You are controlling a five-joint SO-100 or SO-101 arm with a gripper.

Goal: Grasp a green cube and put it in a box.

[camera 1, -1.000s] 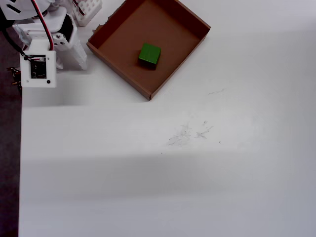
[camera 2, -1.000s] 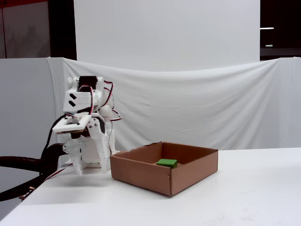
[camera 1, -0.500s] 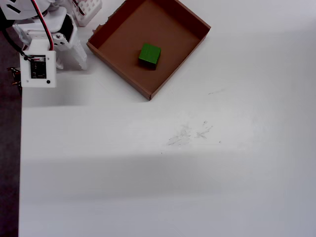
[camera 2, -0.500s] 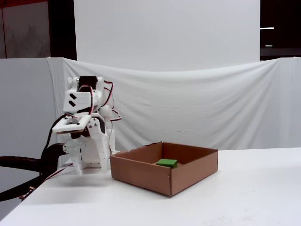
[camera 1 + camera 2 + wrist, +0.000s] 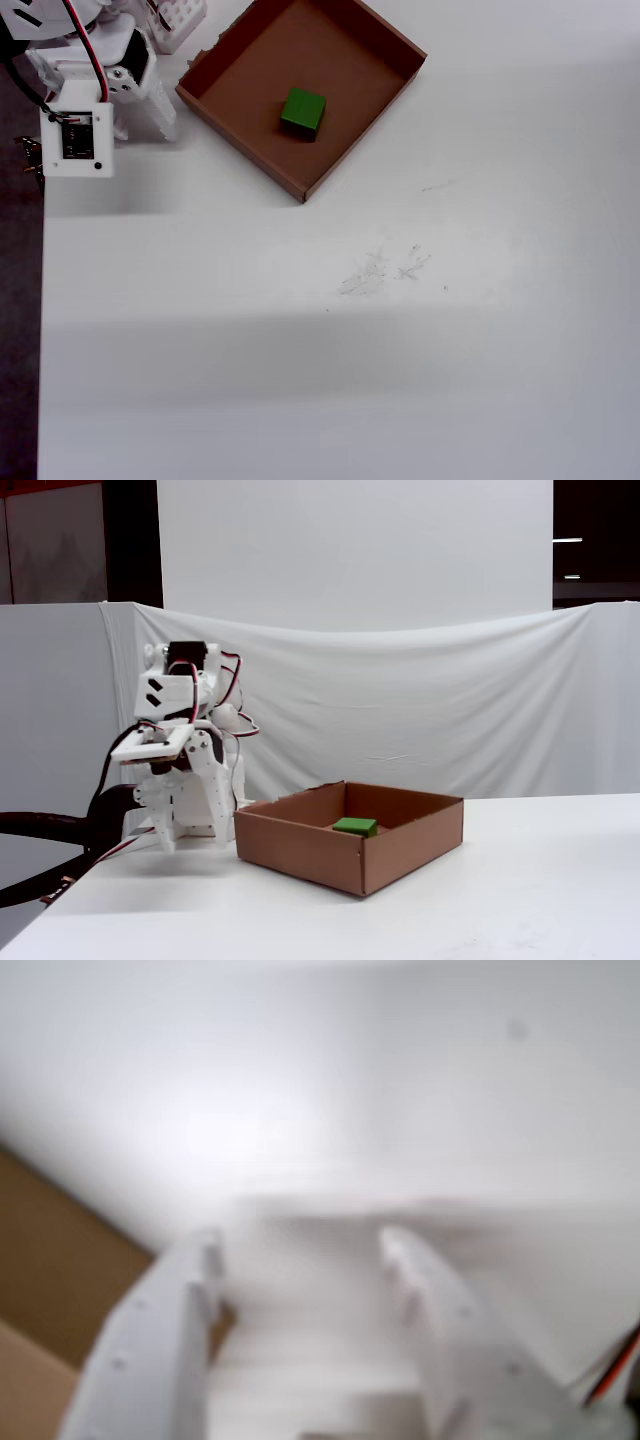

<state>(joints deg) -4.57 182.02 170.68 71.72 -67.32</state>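
The green cube (image 5: 303, 111) rests on the floor of the brown cardboard box (image 5: 245, 80), about at its middle; in the fixed view only the top of the cube (image 5: 355, 826) shows over the box wall (image 5: 300, 850). My gripper (image 5: 150, 112) is folded down low just left of the box, apart from the cube. The blurred wrist view has my gripper (image 5: 300, 1240) with its two white fingers spread and only white table between them. A brown corner of the box (image 5: 40, 1250) sits at that view's left edge. The cube is out of the wrist view.
A small white perforated block (image 5: 178, 20) stands behind the arm at the top left. The table's left edge (image 5: 40, 300) runs beside the arm base (image 5: 180, 780). Faint scuff marks (image 5: 385, 268) lie mid-table. A white cloth backdrop (image 5: 420, 710) hangs behind.
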